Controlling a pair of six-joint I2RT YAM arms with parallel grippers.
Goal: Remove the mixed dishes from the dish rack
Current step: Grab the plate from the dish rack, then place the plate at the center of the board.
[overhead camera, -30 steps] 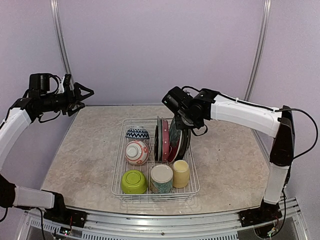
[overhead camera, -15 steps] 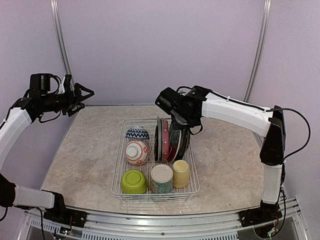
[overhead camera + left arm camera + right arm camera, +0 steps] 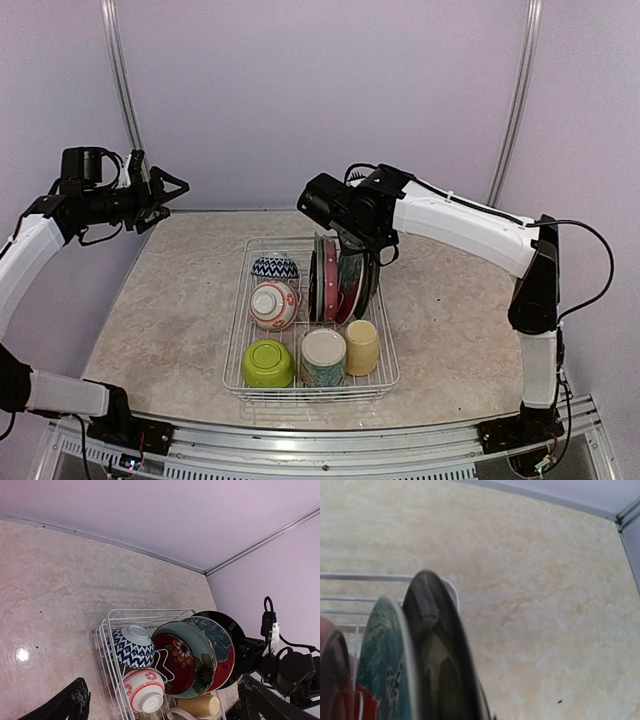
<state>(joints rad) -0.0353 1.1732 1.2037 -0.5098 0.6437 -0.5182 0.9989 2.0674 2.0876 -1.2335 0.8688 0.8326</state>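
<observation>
The white wire dish rack (image 3: 232, 340) stands mid-table. It holds a blue zigzag bowl (image 3: 274, 268), a red-white bowl (image 3: 273, 304), a lime green bowl (image 3: 267, 363), a cream-teal mug (image 3: 323, 357) and a yellow cup (image 3: 362, 346). Upright plates (image 3: 335, 280) fill the slots, with the dark plate (image 3: 369, 282) outermost on the right. My right gripper (image 3: 362, 250) sits at that dark plate's (image 3: 437, 650) top rim, shut on it; its fingers are hidden in the right wrist view. A teal plate (image 3: 382, 660) stands beside it. My left gripper (image 3: 172, 195) hangs open, high over the table's far left.
The left wrist view looks down on the rack (image 3: 107, 630) with the red floral plate (image 3: 180, 662) and the dark plate (image 3: 232, 627). Marbled tabletop (image 3: 160, 320) lies on both sides of the rack. Purple walls close the back and sides.
My right arm has shifted slightly over the plates, and its gripper has shut on the dark plate's rim. The left arm has not moved.
</observation>
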